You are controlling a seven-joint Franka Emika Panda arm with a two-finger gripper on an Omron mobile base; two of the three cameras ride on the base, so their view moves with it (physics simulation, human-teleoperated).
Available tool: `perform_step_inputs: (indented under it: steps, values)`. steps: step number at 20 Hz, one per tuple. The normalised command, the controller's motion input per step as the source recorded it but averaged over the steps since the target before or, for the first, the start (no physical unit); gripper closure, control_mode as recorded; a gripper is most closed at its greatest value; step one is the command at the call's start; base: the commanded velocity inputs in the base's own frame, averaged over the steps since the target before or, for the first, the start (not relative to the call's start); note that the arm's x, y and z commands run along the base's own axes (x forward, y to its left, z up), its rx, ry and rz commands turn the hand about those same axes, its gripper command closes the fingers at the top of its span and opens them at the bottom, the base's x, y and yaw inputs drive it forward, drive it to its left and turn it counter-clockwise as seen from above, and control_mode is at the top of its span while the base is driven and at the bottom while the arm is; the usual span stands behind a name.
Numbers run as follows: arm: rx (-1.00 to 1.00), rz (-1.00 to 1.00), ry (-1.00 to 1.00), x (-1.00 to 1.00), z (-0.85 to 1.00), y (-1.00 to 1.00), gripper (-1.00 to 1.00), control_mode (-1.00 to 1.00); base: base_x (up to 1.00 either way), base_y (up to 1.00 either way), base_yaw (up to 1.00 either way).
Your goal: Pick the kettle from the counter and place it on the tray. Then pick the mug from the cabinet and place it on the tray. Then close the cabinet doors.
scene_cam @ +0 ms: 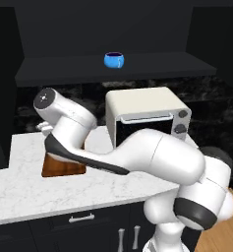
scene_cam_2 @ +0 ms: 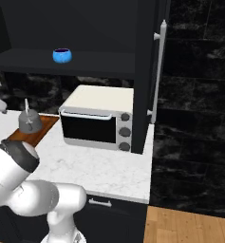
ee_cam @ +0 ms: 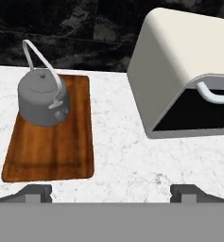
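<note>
You had the squat dark grey metal kettle [ee_cam: 41, 100] standing on the brown wooden tray [ee_cam: 52, 146], left of the white toaster oven [ee_cam: 189, 71]; your gripper [ee_cam: 112, 193] hung spread, empty.

Kitchen (toaster oven [scene_cam: 147, 115], marble counter [scene_cam: 24, 189], cabinet [scene_cam: 113, 69]).

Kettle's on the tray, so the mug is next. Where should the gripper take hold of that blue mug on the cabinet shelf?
Grip the mug across its round body, coming in level from the open cabinet front. It stands upright and alone on the shelf, so both sides are free. The handle looks too small to pinch.
</note>
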Motion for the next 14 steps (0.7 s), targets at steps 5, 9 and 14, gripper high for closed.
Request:
perform_step_inputs:
  steps: [5,9,14]
  values:
    - [0.0,0.1,0.0,-0.09,0.06,-0.48,-1.0,-1.0,0.0,0.0,0.0]
    - [0.01,0.13,0.01,-0.13,0.45,-0.95,-1.0,-1.0,0.0,0.0,0.0]
    - [0.1,0.12,0.08,0.0,0.87,-0.94,-1.0,-1.0,0.0,0.0,0.0]
